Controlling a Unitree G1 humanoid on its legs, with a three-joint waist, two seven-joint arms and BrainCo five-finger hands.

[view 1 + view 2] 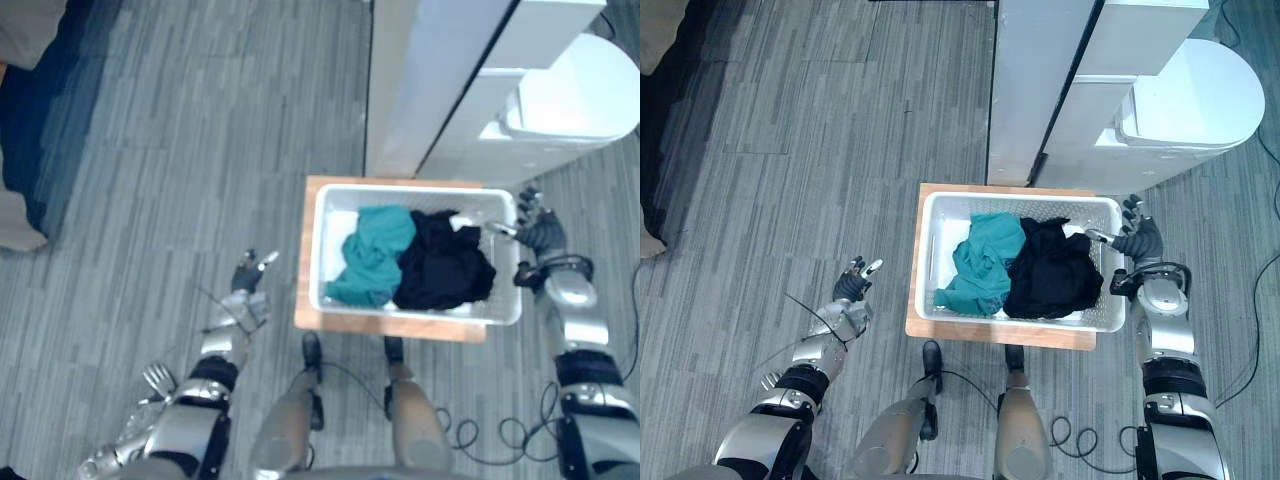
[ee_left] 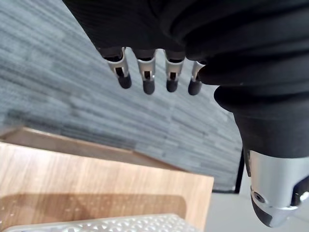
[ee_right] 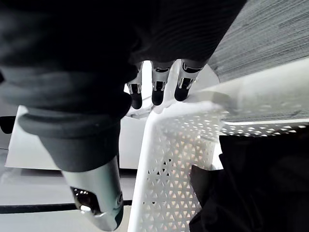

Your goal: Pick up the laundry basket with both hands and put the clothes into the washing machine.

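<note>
A white perforated laundry basket stands on a low wooden table. In it a teal garment lies on the left and a black garment on the right. My right hand is at the basket's right end, fingers straight beside the rim's corner and the thumb reaching toward the rim. My left hand hovers over the floor left of the table, apart from the basket, with its fingers straight. The white washing machine with a rounded lid stands behind the basket to the right.
A tall white cabinet stands directly behind the table, beside the machine. A dark blue rug or bedding lies at the far left. Grey plank floor spreads to the left of the table.
</note>
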